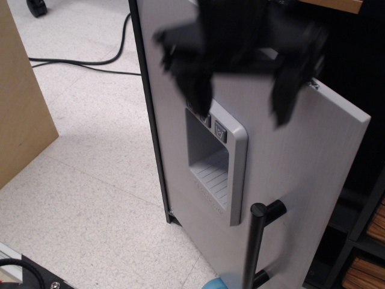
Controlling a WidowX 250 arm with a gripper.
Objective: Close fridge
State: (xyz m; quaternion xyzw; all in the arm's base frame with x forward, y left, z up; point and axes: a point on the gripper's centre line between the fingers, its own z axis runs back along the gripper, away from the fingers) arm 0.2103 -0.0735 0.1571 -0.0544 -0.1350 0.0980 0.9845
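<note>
The fridge's brushed-grey door [301,162] fills the middle of the view and stands nearly shut, its right edge still a little out from the black body [361,54]. It carries the dispenser recess [210,162] and the black bar handle [255,247] at the bottom. My gripper [239,99] hangs blurred in front of the door's upper part, above the recess. Its two black fingers [195,90] are spread wide apart with nothing between them. The fridge's inside shelves are hidden behind the door.
A light wooden panel [21,102] stands at the left. A black cable [84,60] runs across the speckled white floor [90,198]. A black cabinet frame with wooden slats [370,253] sits at the lower right.
</note>
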